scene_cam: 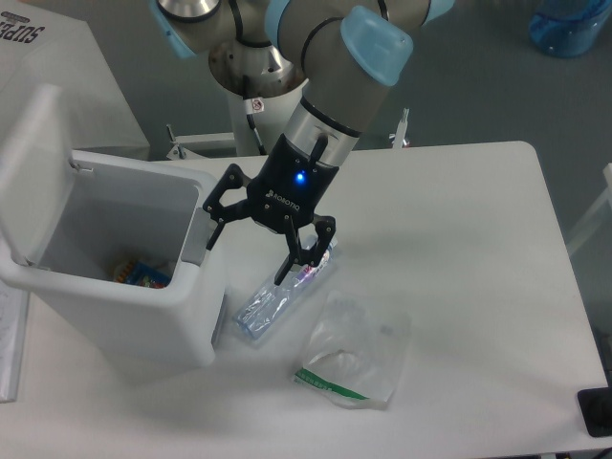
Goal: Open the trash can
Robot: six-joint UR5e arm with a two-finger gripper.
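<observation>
Gripper (249, 239) at frame centre, jaws spread and empty, one finger against the grey tab (196, 244); trash can (115, 277) lies left, lid raised.

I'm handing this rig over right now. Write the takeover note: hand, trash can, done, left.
Hand: fingers spread open, holding nothing, one finger at the grey push-button tab on the can's right wall.
Trash can: at the table's left; lid raised up at the far left, inside visible with some colourful litter at the bottom.
Beside it on the table: crushed plastic bottle and a clear plastic bag.
Done: can is open.
Left: back the hand away.
</observation>
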